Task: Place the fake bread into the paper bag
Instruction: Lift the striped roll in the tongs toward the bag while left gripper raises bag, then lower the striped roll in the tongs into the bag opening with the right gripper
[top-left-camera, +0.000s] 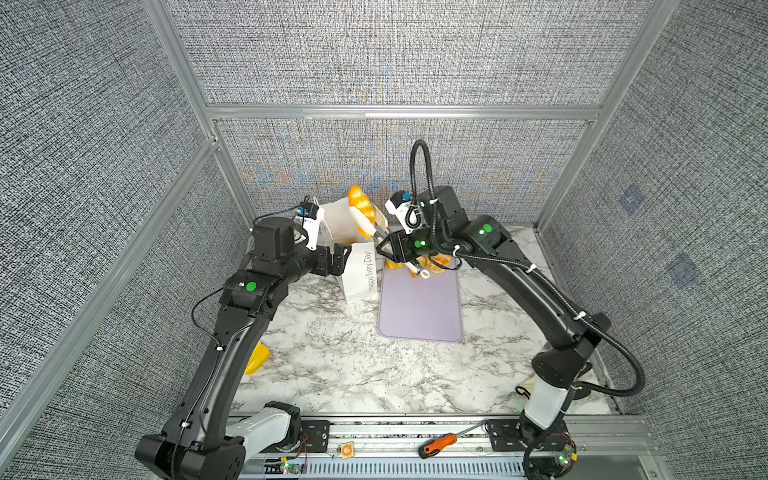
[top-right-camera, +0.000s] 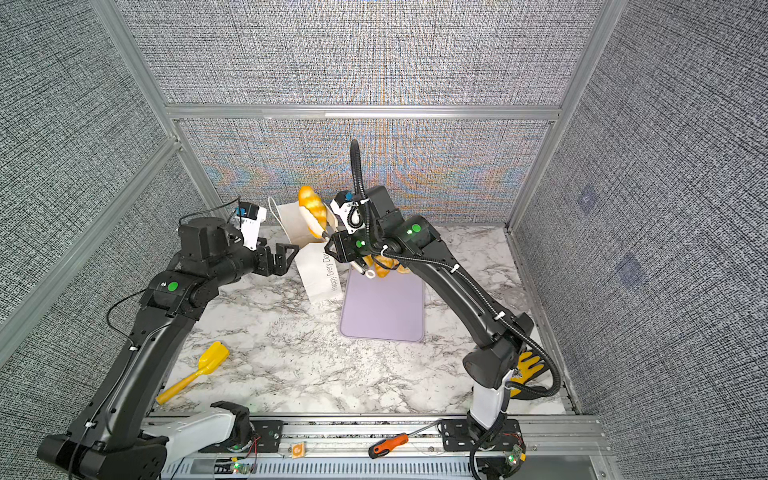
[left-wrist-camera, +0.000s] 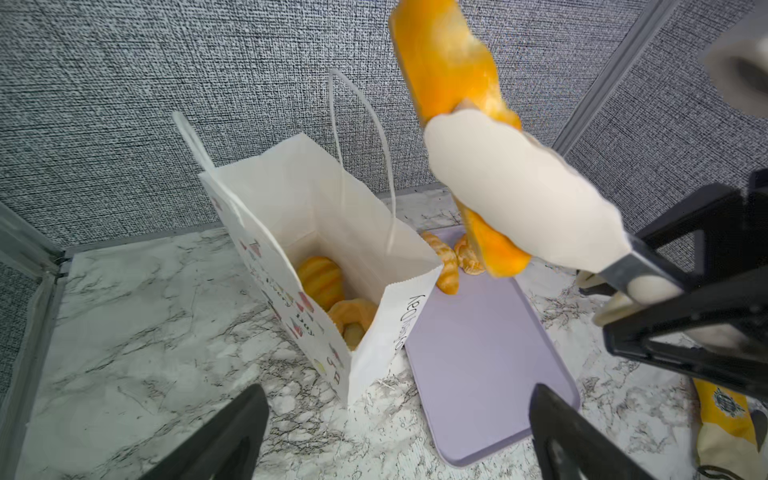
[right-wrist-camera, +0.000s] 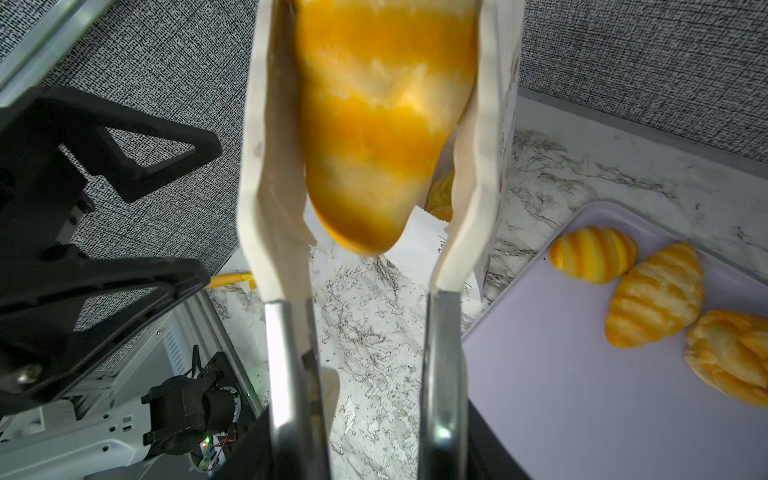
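Nearest, open table (top-left-camera: 332, 365) is seen around the scoop (top-right-camera: 208, 365) and glove (top-right-camera: 528, 368), both well apart from the action, so room for a retreat is there.

Farther in, the left gripper (top-left-camera: 341, 258) is held with jaws fully apart and nothing between them, just beside the bag (left-wrist-camera: 365, 357) on its left. Whether the paper is touched cannot be told. If the bag is unbraced, a nudge from the tongs (left-wrist-camera: 519, 187) is judged enough to tip it toward the tray (top-left-camera: 419, 307) just beside it.

The right gripper (top-left-camera: 383, 246) is closed partway on the tongs, and a twist (right-wrist-camera: 382, 124) is pinched between their white tips, high by the bag's mouth on the tray side. Whether it is squarely over the opening cannot be told. Only its lower part is clamped, so a slip is possible, and a release here could be caught by the rim. The upright handle (left-wrist-camera: 392, 195) could be snagged on the way down.

Bread (left-wrist-camera: 320, 278) is seen inside the bag, and three pieces (right-wrist-camera: 656, 299) lie at the tray's far end. Beyond, the back wall (top-left-camera: 374, 158) stands near, so little room is given there.
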